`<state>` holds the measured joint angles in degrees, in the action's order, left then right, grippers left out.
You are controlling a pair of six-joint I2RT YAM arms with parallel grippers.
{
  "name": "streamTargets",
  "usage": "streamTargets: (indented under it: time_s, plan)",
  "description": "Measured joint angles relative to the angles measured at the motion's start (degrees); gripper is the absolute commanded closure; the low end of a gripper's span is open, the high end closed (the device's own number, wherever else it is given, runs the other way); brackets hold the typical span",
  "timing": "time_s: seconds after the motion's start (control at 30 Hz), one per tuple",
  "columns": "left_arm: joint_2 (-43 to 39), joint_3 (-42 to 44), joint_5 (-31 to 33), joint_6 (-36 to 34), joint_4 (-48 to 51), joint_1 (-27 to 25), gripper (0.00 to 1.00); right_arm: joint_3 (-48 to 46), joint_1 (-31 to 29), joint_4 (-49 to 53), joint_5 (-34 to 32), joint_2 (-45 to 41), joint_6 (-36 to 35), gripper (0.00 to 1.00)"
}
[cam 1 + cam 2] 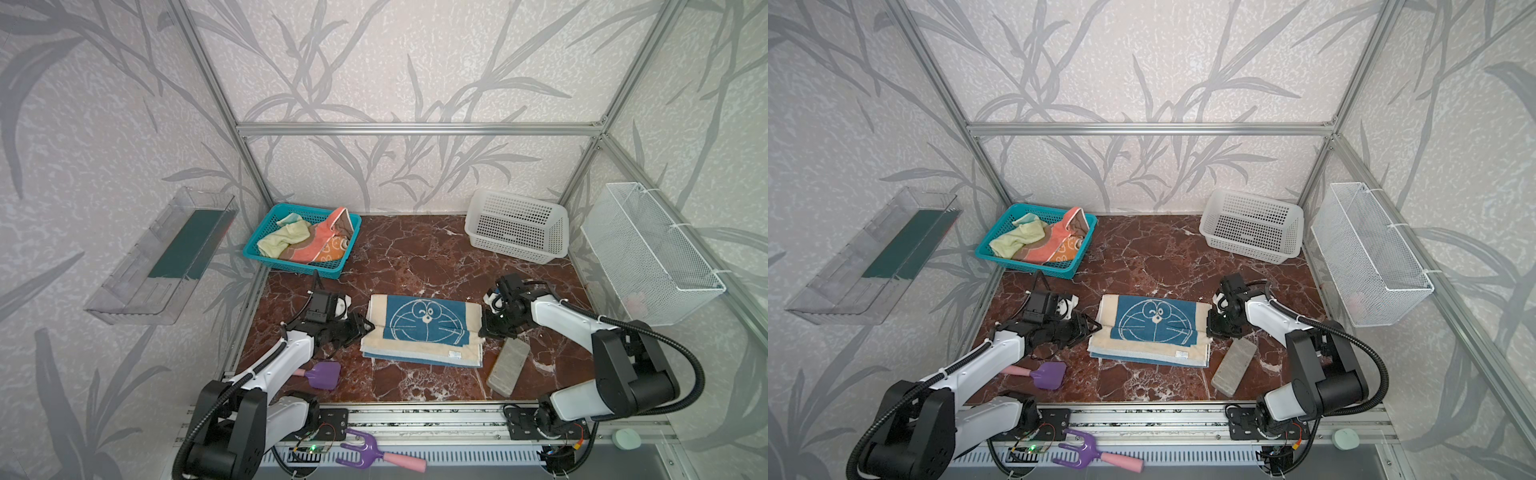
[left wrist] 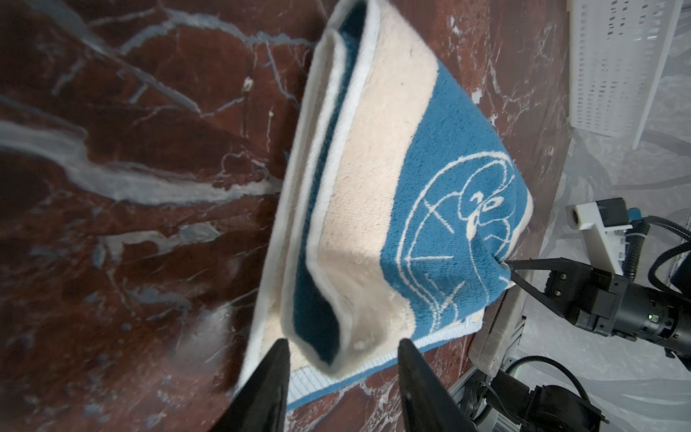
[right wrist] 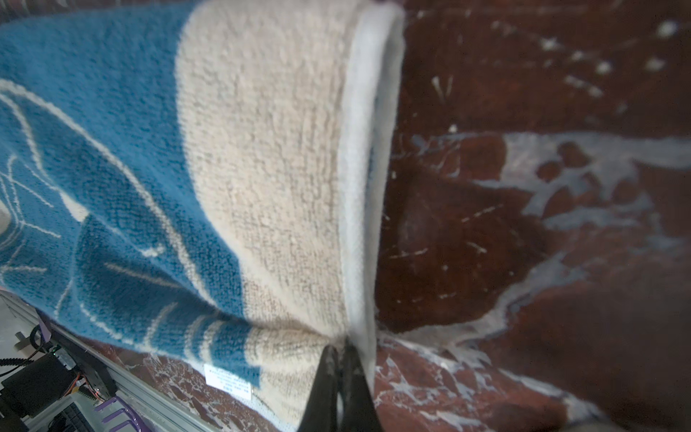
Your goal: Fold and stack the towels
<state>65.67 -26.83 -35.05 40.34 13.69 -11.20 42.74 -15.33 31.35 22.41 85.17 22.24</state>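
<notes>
Cat towel [image 1: 424,328] nipped by right hand [image 1: 482,331], left hand [image 1: 371,326] parted alongside

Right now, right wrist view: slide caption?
Folded cartoon-cat towel, cream edge pinched by the right end effector, on the red marble tabletop.

The left arm [image 1: 286,353] and the right arm [image 1: 552,309] both reach low and forward, elbows bent, wrists turned inward to face each other; the left tool [image 1: 369,326] has its fingers [image 2: 267,389] spread apart, gripping nothing; the right tool [image 1: 483,330] is pinched tight on the blue-and-cream towel [image 1: 424,328] at its edge.
</notes>
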Motion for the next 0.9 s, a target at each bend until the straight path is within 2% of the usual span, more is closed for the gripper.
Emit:
streamTargets:
  time_s: [0.13,0.17,0.2,0.27,0.47,0.67,0.9]
  plan:
    - [3.02,0.0,-1.53,2.05,-3.54,-0.2,0.52,1.03,0.0,-1.42,-0.5,1.7,-0.02,1.0]
    - [4.28,0.0,-1.9,2.56,-4.42,-0.37,0.56,1.36,0.0,-1.66,-0.59,2.1,-0.02,1.0]
    - [5.57,0.0,-2.34,3.13,-5.22,-0.52,0.68,1.79,0.0,-1.99,-0.72,2.67,-0.04,1.0]
    - [7.87,0.11,-3.02,4.28,-7.15,-0.87,1.0,2.91,0.0,-3.02,-0.96,4.13,-0.07,1.0]
    - [11.98,-1.4,-3.61,5.09,-11.58,-1.05,1.0,8.61,0.26,-5.51,-1.09,10.6,-0.74,1.0]
    - [20.5,-12.37,-3.65,2.03,-12.59,0.7,1.0,19.8,1.77,-5.95,-1.57,18.86,-2.49,1.0]
    - [21.22,-20.2,-3.43,-3.02,-10.23,2.23,1.0,27.61,2.05,-2.71,-3.74,17.68,-6.45,1.0]
